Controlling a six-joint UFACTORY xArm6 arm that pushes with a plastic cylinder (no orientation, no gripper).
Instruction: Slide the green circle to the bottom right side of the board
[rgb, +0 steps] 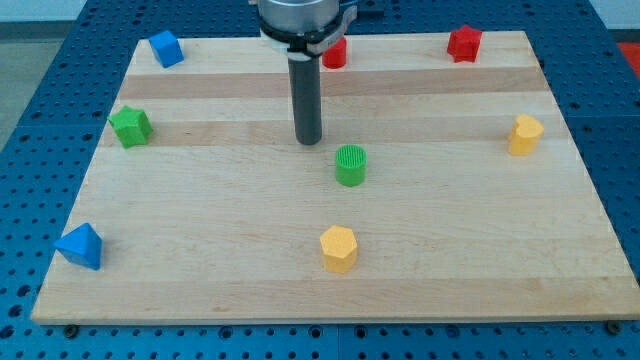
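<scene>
The green circle (351, 165) stands near the middle of the wooden board (470, 260). My tip (308, 140) rests on the board just up and to the left of the green circle, a small gap apart from it. The rod rises straight up to the arm's mount at the view's top.
A yellow hexagon (339, 248) lies below the green circle. A second yellow block (524, 134) is at the right edge. A green star-like block (131, 126) is at left. Blue blocks sit at top left (166, 48) and bottom left (80, 246). Red blocks sit at top (335, 54) and top right (464, 43).
</scene>
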